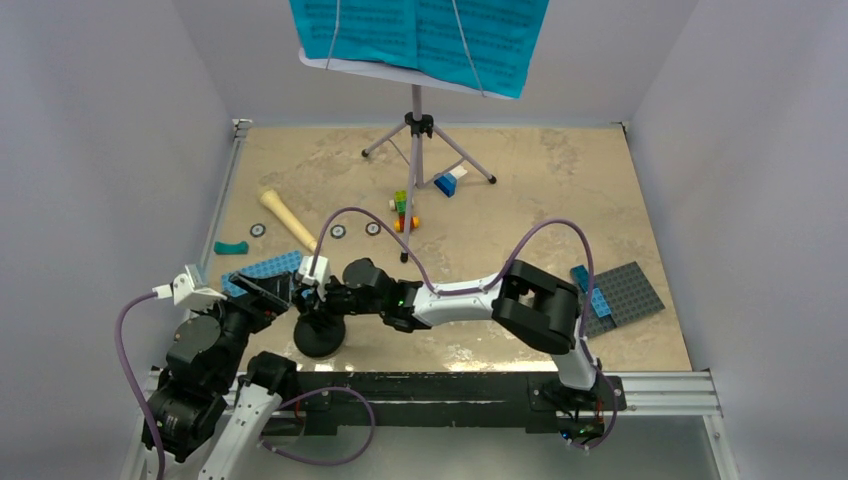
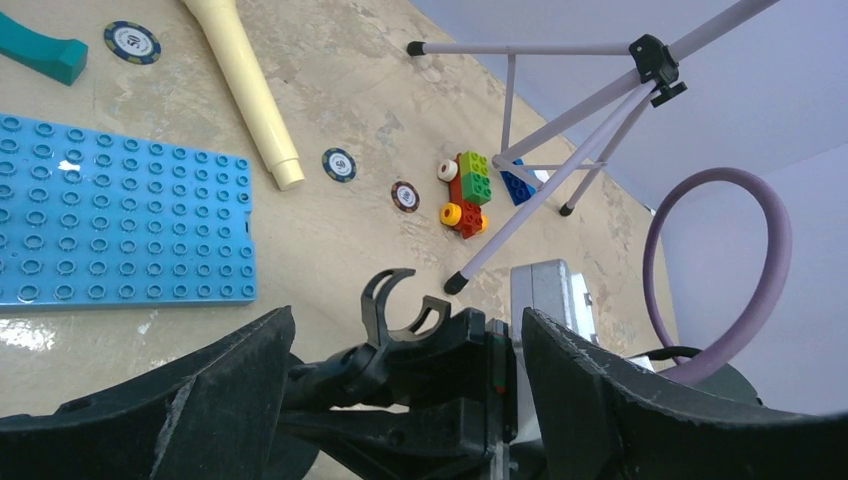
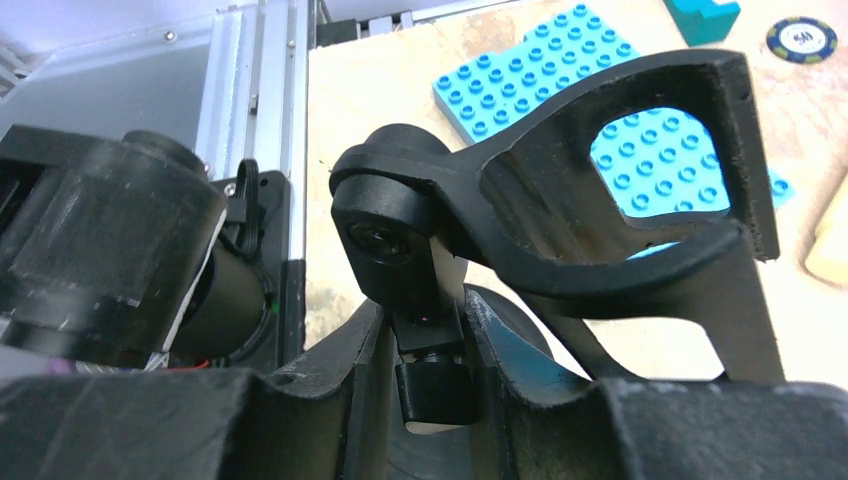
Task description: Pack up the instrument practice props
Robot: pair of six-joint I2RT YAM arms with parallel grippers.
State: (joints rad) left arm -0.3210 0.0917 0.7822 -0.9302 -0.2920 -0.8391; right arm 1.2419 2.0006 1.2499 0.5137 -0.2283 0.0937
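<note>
Right wrist — right pincer clamps mic stand.

There is one music stand at the top centre, and its teal pages look like two sheets side by side. One cream microphone lies at the left, and one mic stand is at the lower left. I count three chips in a row left of centre. There is one blue baseplate at the left, one grey baseplate at the right and one teal curved piece. Two small groups of bricks sit near the tripod feet; the single bricks are too small to count.
</note>
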